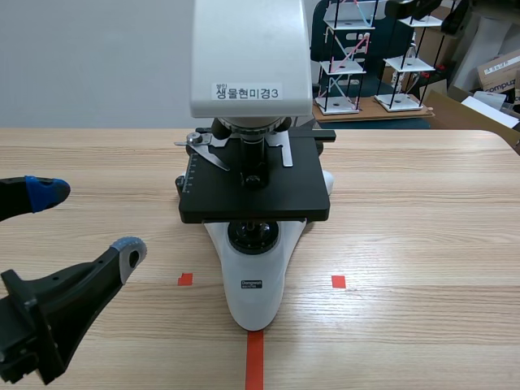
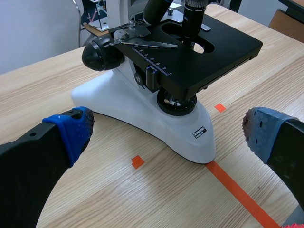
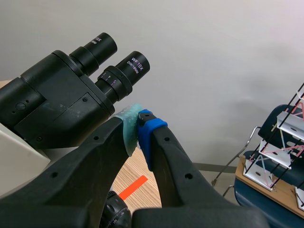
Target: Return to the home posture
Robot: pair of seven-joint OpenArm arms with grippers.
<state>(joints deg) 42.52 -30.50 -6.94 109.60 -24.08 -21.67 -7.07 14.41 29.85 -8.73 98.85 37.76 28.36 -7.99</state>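
A white and black microscope (image 1: 253, 89) stands in the middle of the wooden table (image 1: 422, 211), its black stage (image 1: 256, 191) above the white foot (image 1: 256, 292). My left gripper (image 1: 89, 222) hangs open low at the near left, left of the foot and apart from it. In the left wrist view the left gripper (image 2: 166, 134) is wide open, with the microscope (image 2: 156, 114) ahead of it and nothing between the fingers. My right gripper (image 3: 137, 128) is raised, shut on nothing, close beside the black eyepieces (image 3: 118, 71); whether it touches them I cannot tell.
Orange-red tape marks (image 1: 254, 357) lie on the table around the microscope's foot. Behind the table's far edge stand small white shelf models (image 1: 349, 57) and a cardboard box (image 1: 500, 69). Bare wood stretches to the right of the microscope.
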